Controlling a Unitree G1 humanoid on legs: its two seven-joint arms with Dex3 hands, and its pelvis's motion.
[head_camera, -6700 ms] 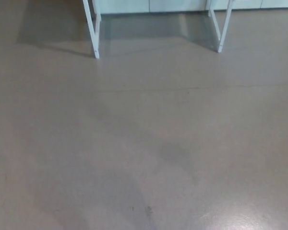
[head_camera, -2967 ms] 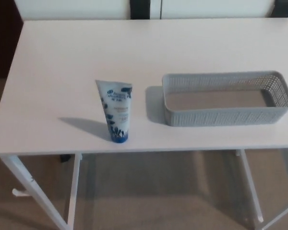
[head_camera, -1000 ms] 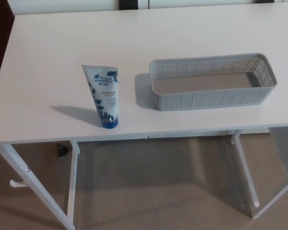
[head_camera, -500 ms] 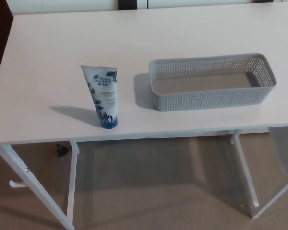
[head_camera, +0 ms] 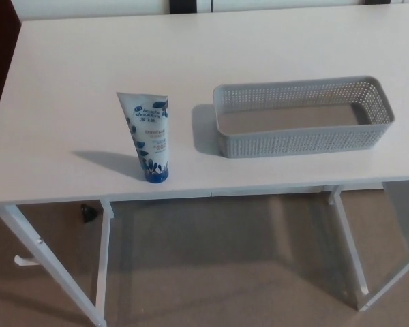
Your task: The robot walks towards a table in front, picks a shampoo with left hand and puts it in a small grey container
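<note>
I see a smooth white tabletop [head_camera: 68, 82]. Left of centre, a glossy tapered shampoo tube [head_camera: 148, 136] stands on its blue cap, near a rectangular perforated grey plastic container [head_camera: 303, 141] at centre right. Neither hand shows, so I cannot tell its state.

A white-and-blue shampoo tube [head_camera: 148, 138] stands upright on its blue cap, left of centre in the frame. Just to its right, apart from it, lies a long, empty grey perforated container [head_camera: 304, 139].
</note>
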